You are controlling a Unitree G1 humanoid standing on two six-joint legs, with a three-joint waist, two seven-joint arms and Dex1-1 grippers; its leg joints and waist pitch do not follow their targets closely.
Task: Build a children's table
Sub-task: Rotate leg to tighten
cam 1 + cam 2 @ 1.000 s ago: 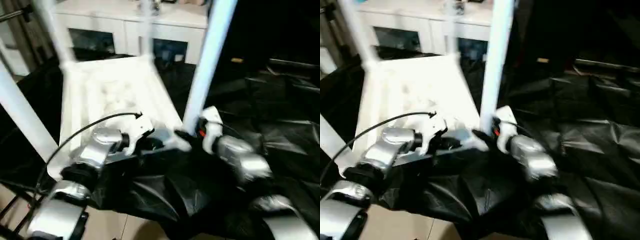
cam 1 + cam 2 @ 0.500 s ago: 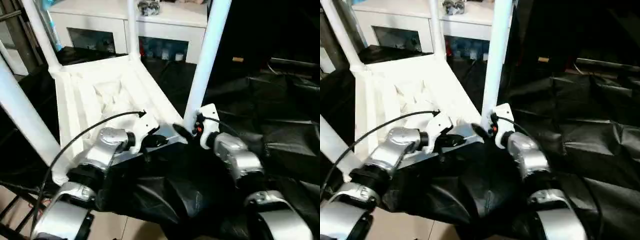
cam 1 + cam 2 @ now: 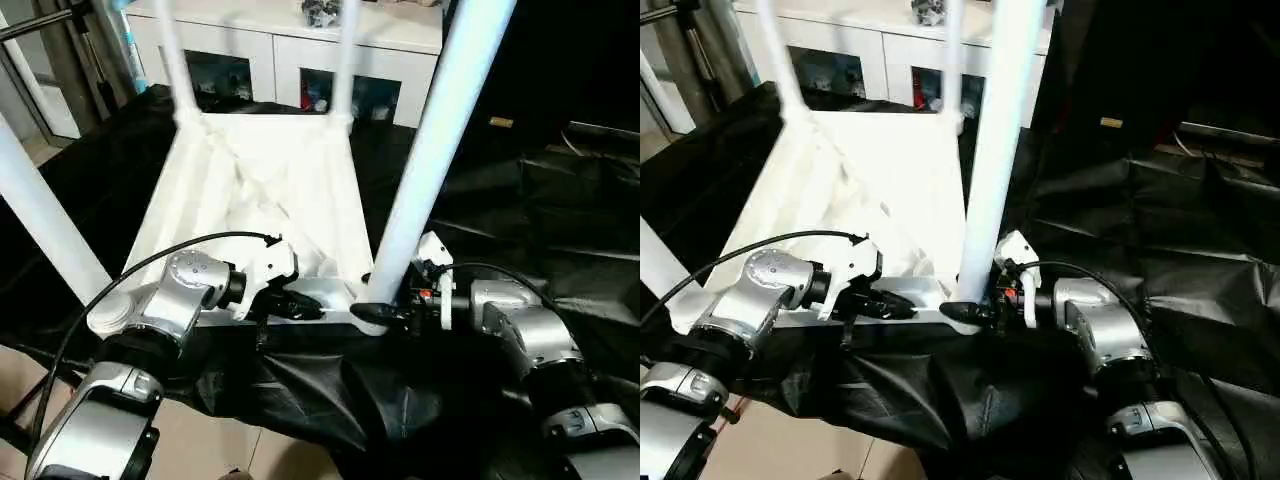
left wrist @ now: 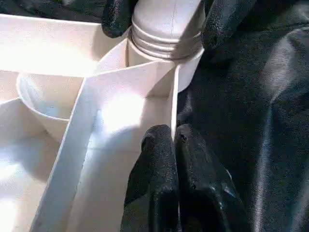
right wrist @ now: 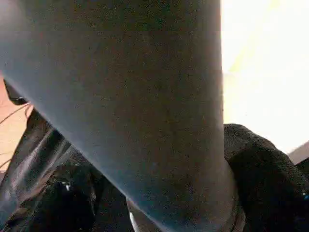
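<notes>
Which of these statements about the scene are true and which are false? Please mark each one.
1. The tabletop lies upside down with legs pointing up. True.
2. The left claw is shut on the tabletop's edge wall. True.
3. The right claw is at the near right leg. True.
4. The floor cover is white. False: it is black.
5. The white cabinet stands behind the robot. False: it stands beyond the tabletop.

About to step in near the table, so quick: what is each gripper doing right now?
Left gripper: shut on the tabletop rim.
Right gripper: fingers around the base of the near leg, holding it.
</notes>
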